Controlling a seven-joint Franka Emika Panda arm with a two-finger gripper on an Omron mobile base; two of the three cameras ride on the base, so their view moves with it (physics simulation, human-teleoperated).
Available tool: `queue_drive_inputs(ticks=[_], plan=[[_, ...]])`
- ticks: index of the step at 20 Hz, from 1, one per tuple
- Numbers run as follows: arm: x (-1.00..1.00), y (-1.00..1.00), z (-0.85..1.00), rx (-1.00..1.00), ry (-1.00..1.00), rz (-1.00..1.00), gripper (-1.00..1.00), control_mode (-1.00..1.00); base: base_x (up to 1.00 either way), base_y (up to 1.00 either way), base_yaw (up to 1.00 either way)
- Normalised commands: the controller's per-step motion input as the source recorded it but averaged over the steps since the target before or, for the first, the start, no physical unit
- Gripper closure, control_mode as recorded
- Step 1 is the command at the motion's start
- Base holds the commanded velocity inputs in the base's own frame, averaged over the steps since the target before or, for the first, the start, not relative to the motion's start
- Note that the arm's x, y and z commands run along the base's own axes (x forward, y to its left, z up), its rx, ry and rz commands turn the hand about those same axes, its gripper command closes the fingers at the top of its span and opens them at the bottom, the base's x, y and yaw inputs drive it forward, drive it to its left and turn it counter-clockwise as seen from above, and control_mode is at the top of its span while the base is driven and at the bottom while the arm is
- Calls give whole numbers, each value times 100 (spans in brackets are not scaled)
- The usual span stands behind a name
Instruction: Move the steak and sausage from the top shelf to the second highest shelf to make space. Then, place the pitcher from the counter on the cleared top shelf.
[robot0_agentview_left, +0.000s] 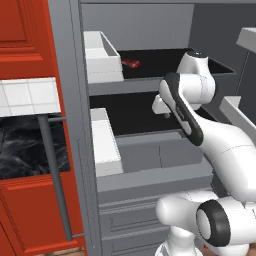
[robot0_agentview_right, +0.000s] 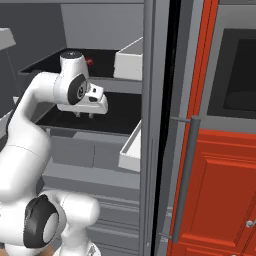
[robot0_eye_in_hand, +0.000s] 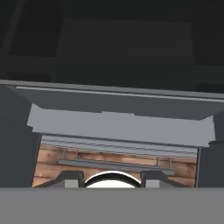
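A small flat red piece, the steak (robot0_agentview_left: 131, 63) (robot0_agentview_right: 89, 61), lies on the black top shelf (robot0_agentview_left: 165, 59) (robot0_agentview_right: 47, 64) toward its back. My gripper (robot0_agentview_left: 167, 114) (robot0_agentview_right: 85, 115) hangs fingers-down just above the second highest shelf (robot0_agentview_left: 127, 116) (robot0_agentview_right: 120, 114), near its front edge. Its jaws stand partly apart with nothing between them. In the hand view the fingertips (robot0_eye_in_hand: 70, 178) point down past the shelf's grey front edge (robot0_eye_in_hand: 118, 105) at the floor. The sausage and the pitcher are out of view. A strip of the black marble counter (robot0_agentview_left: 20, 147) shows at far left.
White bins (robot0_agentview_left: 102, 57) (robot0_agentview_left: 106, 142) (robot0_agentview_right: 131, 59) (robot0_agentview_right: 131, 146) flank the shelves. Grey drawers (robot0_agentview_left: 160, 155) (robot0_agentview_right: 75, 150) sit under the lower shelf. Red cabinet doors with grey bar handles (robot0_agentview_left: 54, 175) (robot0_agentview_right: 184, 175) stand beside the opening. A wooden floor (robot0_eye_in_hand: 113, 159) lies below.
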Motion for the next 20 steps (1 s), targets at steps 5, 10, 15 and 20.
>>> queue_drive_inputs(ticks=[5,10,15,20], plan=[[-17,7,3,-1,-25,3,-100,-100,0,0,0],[-10,0,33,0,-56,8,-100,-100,0,0,0],[1,0,54,0,-37,7,-100,-100,0,0,0],[14,8,70,0,-15,3,-100,-100,0,0,0]])
